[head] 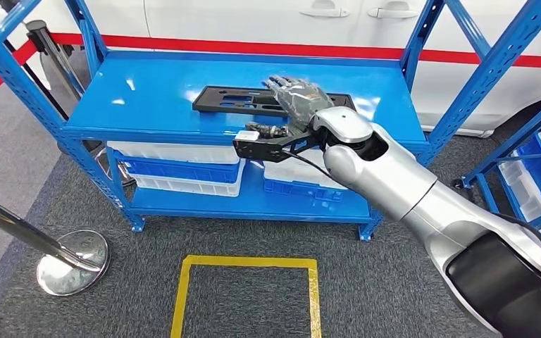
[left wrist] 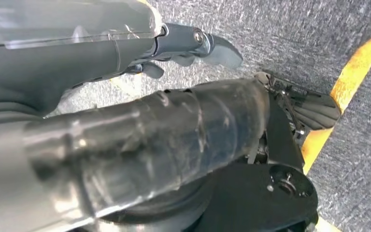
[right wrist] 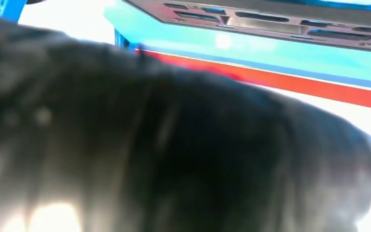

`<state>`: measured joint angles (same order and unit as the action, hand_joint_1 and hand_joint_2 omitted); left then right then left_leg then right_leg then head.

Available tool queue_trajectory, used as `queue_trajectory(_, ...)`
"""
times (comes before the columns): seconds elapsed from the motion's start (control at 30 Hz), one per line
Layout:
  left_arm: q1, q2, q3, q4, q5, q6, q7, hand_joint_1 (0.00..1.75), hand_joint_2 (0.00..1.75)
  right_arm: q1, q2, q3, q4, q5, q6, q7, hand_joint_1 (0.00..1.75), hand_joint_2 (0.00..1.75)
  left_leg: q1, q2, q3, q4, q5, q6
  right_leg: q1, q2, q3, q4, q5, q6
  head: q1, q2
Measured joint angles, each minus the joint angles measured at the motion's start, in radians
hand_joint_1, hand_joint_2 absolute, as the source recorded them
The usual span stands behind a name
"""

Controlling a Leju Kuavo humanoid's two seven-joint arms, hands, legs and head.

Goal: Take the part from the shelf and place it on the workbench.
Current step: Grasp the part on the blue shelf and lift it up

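Observation:
The part (head: 232, 100) is a long flat black plate with slots, lying on the top board of the blue shelf (head: 148, 105). My right hand (head: 297, 98) reaches over the part's right end with its fingers stretched out flat; I see no grip on it. In the right wrist view the blurred dark right hand (right wrist: 174, 145) sits close in front of the part (right wrist: 270, 21). My left hand (left wrist: 125, 125) hangs over the grey carpet, fingers (left wrist: 188, 41) loosely extended and holding nothing.
White and blue bins (head: 183, 169) fill the shelf's lower level. A chrome stanchion base (head: 74, 262) stands at the front left. A yellow tape square (head: 246, 264) marks the carpet before the shelf. A second blue rack (head: 535, 169) stands right, a white car behind.

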<state>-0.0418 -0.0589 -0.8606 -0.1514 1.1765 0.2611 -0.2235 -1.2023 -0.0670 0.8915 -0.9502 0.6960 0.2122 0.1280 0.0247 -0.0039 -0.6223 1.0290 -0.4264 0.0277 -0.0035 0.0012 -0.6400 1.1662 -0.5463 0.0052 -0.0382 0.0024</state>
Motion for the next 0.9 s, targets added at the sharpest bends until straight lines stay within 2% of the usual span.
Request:
queue_trajectory(0.07,0.000,0.000,0.000,0.000,0.003,0.000,0.000,0.00,0.00,0.005,-0.003,0.004,0.001,-0.002,0.000,-0.001,0.00,0.00,0.000,0.000,0.000,0.000,-0.002,0.003,-0.004,0.000,-0.069,0.127,-0.046,0.007,0.000,0.000)
queue_trajectory(0.1,0.000,0.000,0.000,0.000,0.004,0.000,0.000,0.00,0.00,0.007,-0.005,0.006,0.001,-0.003,0.000,-0.001,0.00,0.00,0.000,0.000,0.001,0.000,-0.003,0.003,-0.007,0.000,-0.090,0.157,-0.045,0.009,0.000,0.000)
queue_trajectory(0.13,0.000,0.000,0.000,0.000,0.005,0.000,0.000,0.00,0.00,0.009,-0.005,0.007,0.001,-0.004,0.000,-0.001,0.00,0.00,0.000,-0.001,0.003,0.000,-0.004,0.002,-0.009,-0.001,-0.091,0.148,-0.024,0.010,0.000,0.000)
queue_trajectory(0.17,0.000,0.000,0.000,0.000,0.006,0.000,0.000,0.00,0.00,0.009,-0.006,0.008,0.001,-0.004,0.000,-0.001,0.00,0.00,0.000,-0.001,0.007,0.000,-0.006,0.000,-0.011,-0.001,-0.072,0.099,0.014,0.010,0.000,0.000)
queue_trajectory(0.2,0.000,0.000,0.000,0.000,0.006,0.000,0.000,0.00,0.00,0.008,-0.006,0.008,0.001,-0.005,0.000,-0.001,0.00,0.00,0.001,-0.002,0.010,0.001,-0.009,-0.002,-0.013,-0.001,-0.042,0.027,0.056,0.008,0.000,0.000)
queue_trajectory(0.23,0.000,-0.001,0.000,0.000,0.008,0.000,0.000,0.00,0.00,0.006,-0.006,0.008,0.001,-0.005,0.000,-0.002,0.00,0.00,-0.001,-0.002,0.012,0.002,-0.011,-0.006,-0.011,-0.001,-0.011,-0.041,0.085,0.006,0.000,0.000)
queue_trajectory(0.27,0.000,-0.001,0.000,0.000,0.009,0.000,0.000,0.00,0.00,0.004,-0.007,0.008,0.001,-0.006,0.000,-0.002,0.00,0.00,-0.002,-0.003,0.013,0.002,-0.013,-0.010,-0.009,0.000,0.011,-0.091,0.102,0.003,0.000,0.000)
queue_trajectory(0.3,0.000,-0.001,0.000,0.000,0.011,0.000,0.000,0.00,0.00,0.003,-0.007,0.009,0.001,-0.007,0.001,-0.003,0.00,0.00,-0.003,-0.003,0.013,0.002,-0.014,-0.014,-0.006,0.000,0.021,-0.117,0.105,0.001,0.000,0.000)
queue_trajectory(0.37,-0.001,-0.001,0.000,0.000,0.015,0.000,0.002,0.00,0.00,0.002,-0.006,0.011,0.001,-0.008,0.002,-0.005,0.00,0.00,-0.004,-0.003,0.015,-0.002,-0.012,-0.026,-0.003,0.002,0.024,-0.123,0.102,-0.008,-0.001,0.000)
queue_trajectory(0.43,0.000,-0.001,0.000,0.000,0.017,0.000,0.003,0.00,0.00,0.000,-0.006,0.012,0.001,-0.008,0.004,-0.006,0.00,0.00,-0.002,-0.002,0.010,0.014,-0.028,-0.035,-0.006,0.001,0.030,-0.133,0.105,-0.023,-0.001,0.000)
queue_trajectory(0.5,0.000,-0.001,0.000,0.000,0.016,0.001,0.006,0.00,0.00,-0.003,-0.003,0.014,0.001,-0.010,0.007,-0.006,0.00,0.00,-0.001,-0.001,-0.030,0.102,-0.077,-0.040,-0.009,0.000,0.037,-0.140,0.108,-0.035,-0.001,0.000)
queue_trajectory(0.57,-0.001,-0.001,0.000,0.000,0.014,0.003,0.013,0.00,0.00,-0.003,-0.001,0.018,0.002,-0.012,0.012,-0.005,0.00,0.00,-0.001,-0.001,-0.099,0.235,-0.130,-0.043,-0.005,0.001,0.037,-0.140,0.106,-0.041,-0.002,0.000)
queue_trajectory(0.6,-0.001,-0.001,0.000,0.000,0.014,0.005,0.016,0.00,0.00,-0.003,0.000,0.021,0.002,-0.013,0.013,-0.005,0.00,0.00,-0.001,-0.001,-0.123,0.275,-0.135,-0.043,-0.002,0.001,0.038,-0.139,0.104,-0.043,-0.002,0.000)
queue_trajectory(0.63,0.000,-0.001,0.000,0.000,0.014,0.007,0.018,0.00,0.00,-0.003,0.000,0.023,0.003,-0.014,0.014,-0.005,0.00,0.00,-0.002,-0.001,-0.129,0.278,-0.121,-0.042,0.000,0.001,0.039,-0.138,0.102,-0.044,-0.002,0.000)
queue_trajectory(0.67,0.001,-0.001,0.000,0.000,0.014,0.008,0.018,0.00,0.00,-0.003,0.001,0.024,0.003,-0.015,0.014,-0.005,0.00,0.00,-0.002,-0.001,-0.114,0.241,-0.090,-0.039,0.001,0.001,0.042,-0.136,0.099,-0.044,-0.002,0.000)
queue_trajectory(0.7,0.001,0.000,0.000,0.000,0.015,0.008,0.017,0.00,0.00,-0.004,0.002,0.024,0.004,-0.016,0.015,-0.005,0.00,0.00,-0.002,-0.001,-0.084,0.173,-0.049,-0.034,0.003,0.002,0.045,-0.134,0.095,-0.043,-0.002,0.000)
queue_trajectory(0.77,0.001,0.000,0.000,0.000,0.015,0.009,0.015,0.00,0.00,-0.007,0.003,0.025,0.004,-0.016,0.016,-0.005,0.00,0.00,-0.007,-0.002,-0.023,0.051,-0.003,-0.025,0.007,0.002,0.048,-0.129,0.087,-0.038,-0.002,0.000)
queue_trajectory(0.8,0.001,0.001,0.000,0.000,0.015,0.009,0.014,0.00,0.00,-0.008,0.004,0.025,0.004,-0.017,0.016,-0.005,0.00,0.00,-0.010,-0.002,-0.008,0.019,0.002,-0.021,0.008,0.002,0.048,-0.127,0.085,-0.034,-0.001,0.000)
queue_trajectory(0.9,-0.001,0.001,0.000,0.000,0.017,0.008,0.014,0.00,0.00,-0.010,0.004,0.027,0.004,-0.019,0.016,-0.004,0.00,0.00,-0.010,-0.003,0.001,0.000,-0.001,-0.014,0.008,0.001,0.048,-0.127,0.080,-0.022,-0.001,0.000)
